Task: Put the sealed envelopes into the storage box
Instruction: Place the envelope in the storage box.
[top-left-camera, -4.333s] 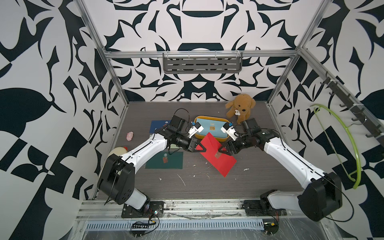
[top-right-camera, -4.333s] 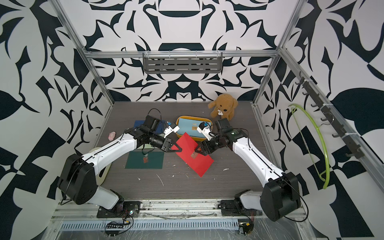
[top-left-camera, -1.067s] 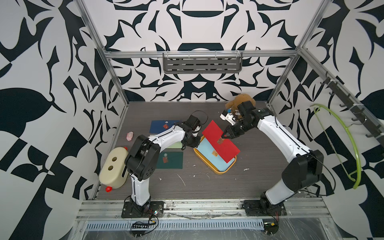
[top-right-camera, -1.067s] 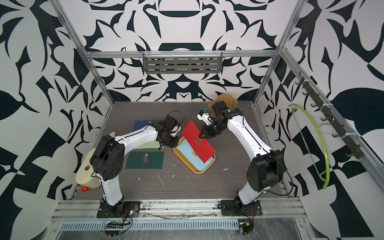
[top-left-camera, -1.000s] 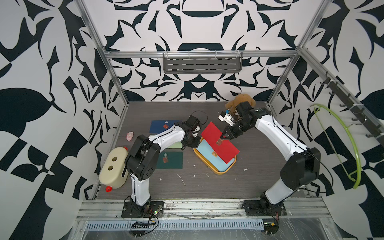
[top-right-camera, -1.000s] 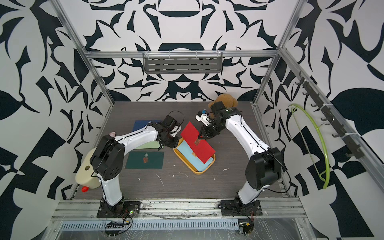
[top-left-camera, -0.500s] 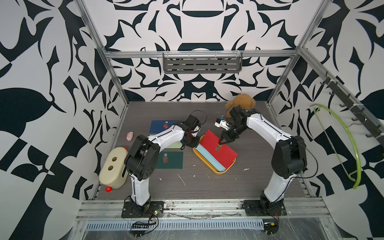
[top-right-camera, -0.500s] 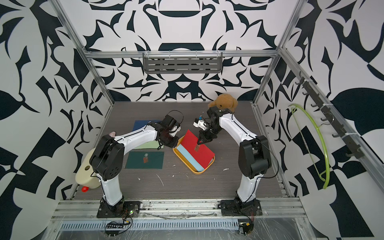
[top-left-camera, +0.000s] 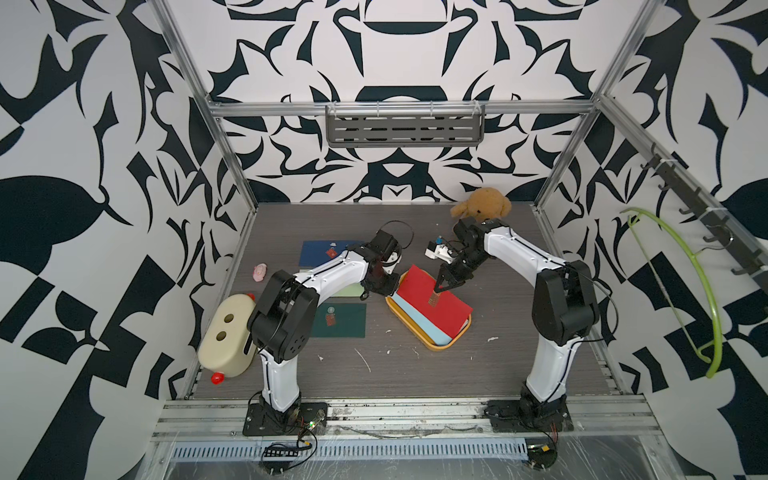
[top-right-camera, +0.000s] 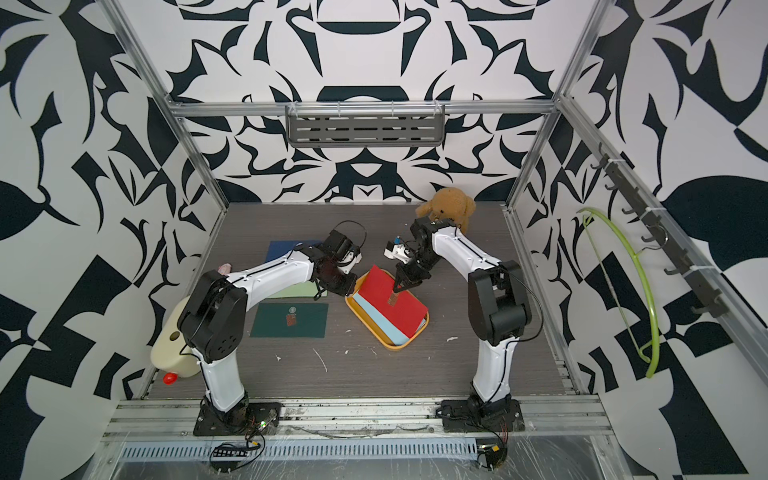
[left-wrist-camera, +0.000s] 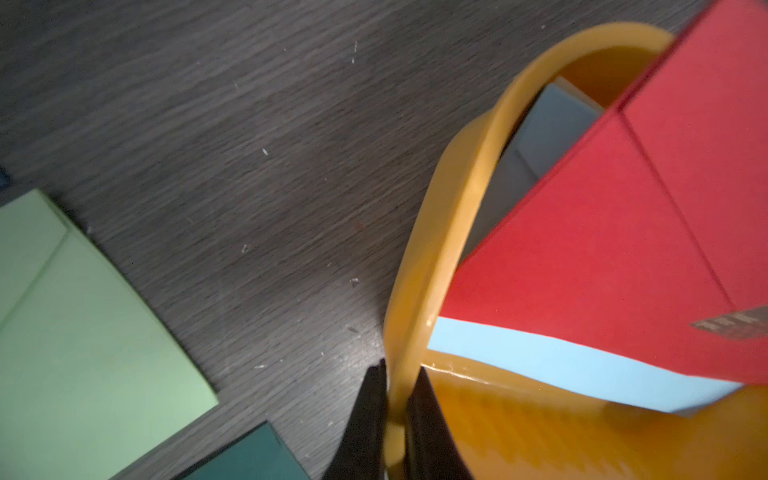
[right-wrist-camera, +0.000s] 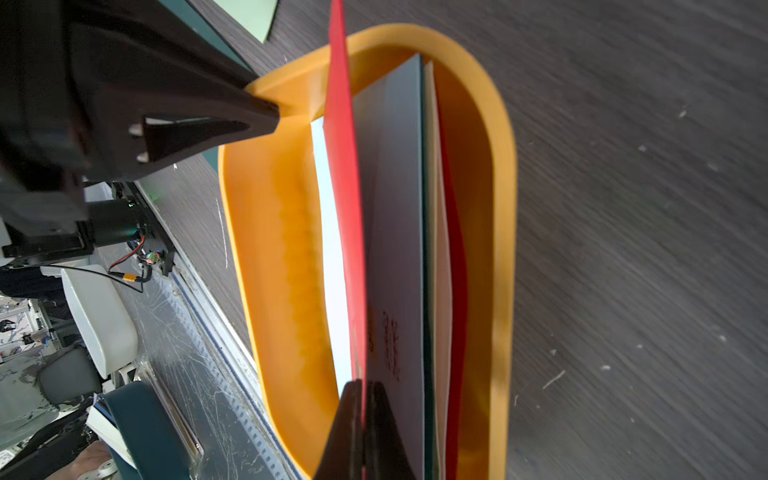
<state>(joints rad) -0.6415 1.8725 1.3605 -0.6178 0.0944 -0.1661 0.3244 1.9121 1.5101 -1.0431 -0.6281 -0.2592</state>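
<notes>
Right gripper (right-wrist-camera: 362, 390): jaws closed on one edge of the red envelope (right-wrist-camera: 343, 166), close beside its sticker seal. From the fingertips the envelope slants down into the storage box (right-wrist-camera: 505, 208) directly below, resting on the light blue envelope (left-wrist-camera: 540, 365) and the stack under it. One far corner appears to overhang the rim.

Left gripper (left-wrist-camera: 397, 399): jaws clamped across the box rim, one finger inside the wall and one outside, at the end of the box away from the right gripper.

On the table to the left of the left gripper lie a light green envelope (top-left-camera: 332, 289), a dark green envelope (top-left-camera: 347, 322) and a navy envelope (top-left-camera: 318, 254).

Step in hand: seating the red envelope. The next move probably calls for lowering the held edge until the sheet lies flat inside the walls, then releasing it and lifting clear without dragging it. Three envelopes remain outside.
</notes>
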